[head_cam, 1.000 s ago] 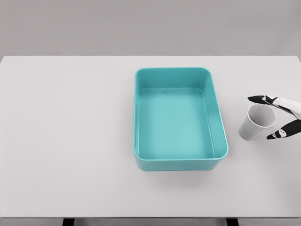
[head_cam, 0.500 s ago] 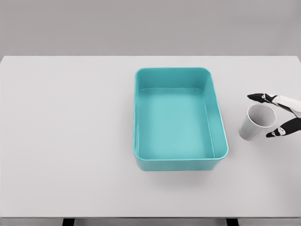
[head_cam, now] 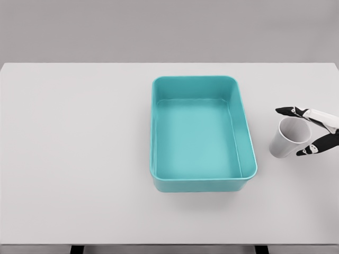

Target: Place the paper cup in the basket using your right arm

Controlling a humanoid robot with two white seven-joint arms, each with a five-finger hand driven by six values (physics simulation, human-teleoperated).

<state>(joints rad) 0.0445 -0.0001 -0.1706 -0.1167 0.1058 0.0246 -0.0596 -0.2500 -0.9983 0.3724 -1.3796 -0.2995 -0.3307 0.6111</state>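
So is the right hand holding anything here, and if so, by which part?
It cannot be told for sure. The right hand has fingers on either side of the paper cup near its rim, but firm contact isn't clear. The cup stands on the table.

A wide, flat white table (head_cam: 79,159) with a smooth matte top spans nearly the full width of the head view. A rectangular teal plastic basket (head_cam: 204,182) with rounded corners rests directly on it, slightly right of the table's middle. Just to the right of the basket, apart from its wall, a small white paper cup (head_cam: 286,138) sits upright on the tabletop.
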